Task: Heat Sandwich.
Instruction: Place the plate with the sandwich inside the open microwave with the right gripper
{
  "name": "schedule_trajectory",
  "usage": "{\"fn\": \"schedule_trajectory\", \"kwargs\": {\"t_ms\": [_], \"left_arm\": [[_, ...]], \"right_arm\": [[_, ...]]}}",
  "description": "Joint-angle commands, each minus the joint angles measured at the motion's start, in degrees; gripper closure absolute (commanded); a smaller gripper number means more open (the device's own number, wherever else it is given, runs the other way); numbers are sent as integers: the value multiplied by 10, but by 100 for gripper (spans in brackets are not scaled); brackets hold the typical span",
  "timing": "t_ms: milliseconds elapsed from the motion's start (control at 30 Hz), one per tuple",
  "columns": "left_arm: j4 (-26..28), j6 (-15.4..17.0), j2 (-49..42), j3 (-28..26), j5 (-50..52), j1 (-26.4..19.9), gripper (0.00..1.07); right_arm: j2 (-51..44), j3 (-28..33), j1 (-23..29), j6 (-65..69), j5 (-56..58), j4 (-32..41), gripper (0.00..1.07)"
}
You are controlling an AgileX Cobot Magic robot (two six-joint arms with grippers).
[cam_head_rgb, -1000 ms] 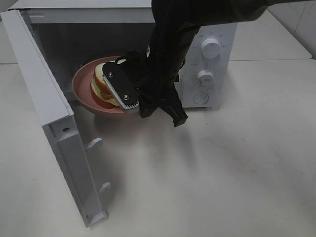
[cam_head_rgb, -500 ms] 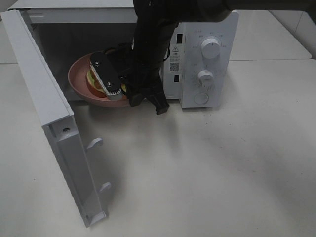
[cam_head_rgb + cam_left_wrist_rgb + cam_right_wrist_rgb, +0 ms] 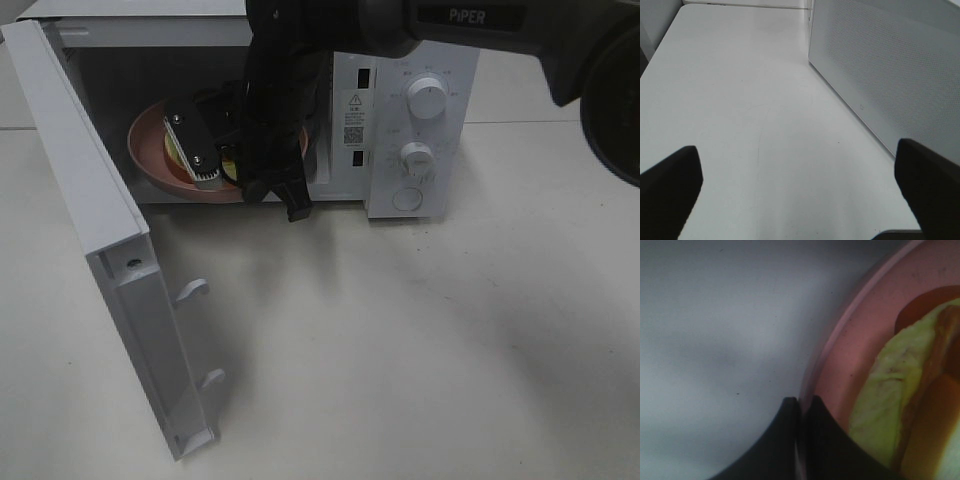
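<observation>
Clamped with the right tool [image 3: 800, 412] on the rim of the round pink plate [image 3: 840, 355], dark fingertips [image 3: 782, 440] pressed together over the edge. On that plate, inside the open cavity of the white microwave [image 3: 445, 150] near its mouth, the sandwich [image 3: 882, 390]: pale yellowish bread with red and orange layers, partly hidden behind the tool in the high view. Cannot tell whether resting on the cavity floor or held just above it. Door [image 3: 75, 170] swung wide to the left, standing over the tabletop [image 3: 420, 350]. Elsewhere, beside a white perforated panel [image 3: 890, 65], the left tool [image 3: 799, 187] released, fingers [image 3: 670, 190] spread wide above the tabletop.
</observation>
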State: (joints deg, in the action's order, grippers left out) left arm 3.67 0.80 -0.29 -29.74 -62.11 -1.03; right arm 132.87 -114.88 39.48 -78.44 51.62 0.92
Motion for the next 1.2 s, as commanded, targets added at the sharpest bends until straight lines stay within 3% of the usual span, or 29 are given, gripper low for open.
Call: {"fn": "schedule_trajectory", "kwargs": {"t_ms": [33,300,1000,1200], "left_arm": [[-1,3,-13,1,9,-1,7],[-1,3,-13,1,9,-1,7],[-2,3,-13,1,9,-1,7],[-2,3,-13,1,9,-1,7]], "right_arm": [[5,-19,-2,11,-7,-1,106],[36,-57,-8,49,-14,-1,106],[59,-83,-15,92,-44,-28,105],[59,-83,-15,92,-52,-28,97]]}}
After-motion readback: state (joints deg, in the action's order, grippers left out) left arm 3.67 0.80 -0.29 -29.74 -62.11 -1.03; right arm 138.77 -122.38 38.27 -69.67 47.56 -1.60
